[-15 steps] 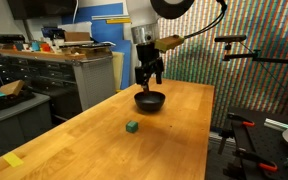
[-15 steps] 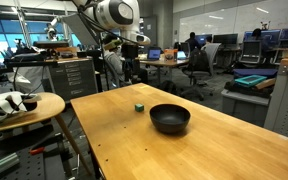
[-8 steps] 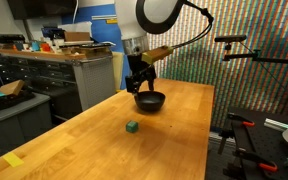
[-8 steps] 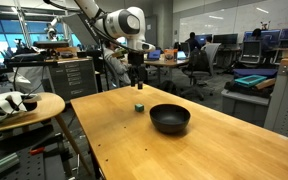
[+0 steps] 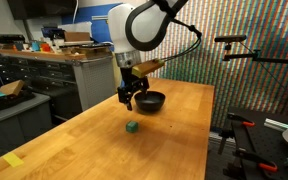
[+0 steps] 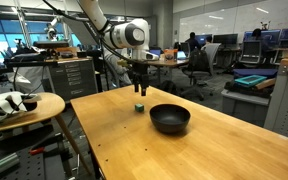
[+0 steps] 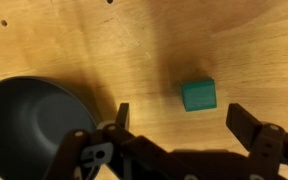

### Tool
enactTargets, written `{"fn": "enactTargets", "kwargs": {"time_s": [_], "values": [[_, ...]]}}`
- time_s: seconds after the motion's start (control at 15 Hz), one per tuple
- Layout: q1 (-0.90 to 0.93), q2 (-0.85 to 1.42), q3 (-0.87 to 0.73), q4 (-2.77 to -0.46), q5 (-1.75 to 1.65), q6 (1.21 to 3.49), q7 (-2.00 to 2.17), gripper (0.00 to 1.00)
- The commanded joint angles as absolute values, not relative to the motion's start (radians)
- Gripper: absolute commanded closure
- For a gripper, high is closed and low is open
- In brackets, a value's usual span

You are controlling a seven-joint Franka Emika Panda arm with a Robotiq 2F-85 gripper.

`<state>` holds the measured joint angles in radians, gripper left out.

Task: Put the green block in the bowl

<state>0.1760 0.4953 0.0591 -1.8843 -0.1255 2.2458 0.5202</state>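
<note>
Above the wooden surface (image 5: 94, 140), the gripper (image 7: 184, 124) hung empty with its jaws spread, almost over the green block (image 7: 198, 95), which sat on the wood near the black bowl (image 7: 29, 125) but apart from it. Judged step: pre-grasp approach. The next move probably called for centring over the cube, descending astride it, and closing.

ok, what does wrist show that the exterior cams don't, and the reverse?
Wrist only: the tool is open. The block lies on the table within the span of the fingers, ungripped. What shows of the bowl is empty.
Exterior only: the arm, the tool hanging above the block with a gap, the table's edges, and cabinets behind.
Both: block, bowl, tool and wood table, with the block outside the bowl.
</note>
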Motion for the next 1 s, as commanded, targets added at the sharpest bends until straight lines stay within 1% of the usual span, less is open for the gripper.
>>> {"fn": "enactTargets", "kwargs": {"time_s": [0.0, 0.33, 0.93], "values": [[0.198, 0.54, 0.05, -1.826, -0.077, 2.26, 0.499, 0.0], [0.205, 0.563, 0.069, -1.806, -0.023, 2.269, 0.451, 0.0], [0.209, 0.619, 0.072, -1.793, -0.029, 2.247, 0.346, 0.0]]}}
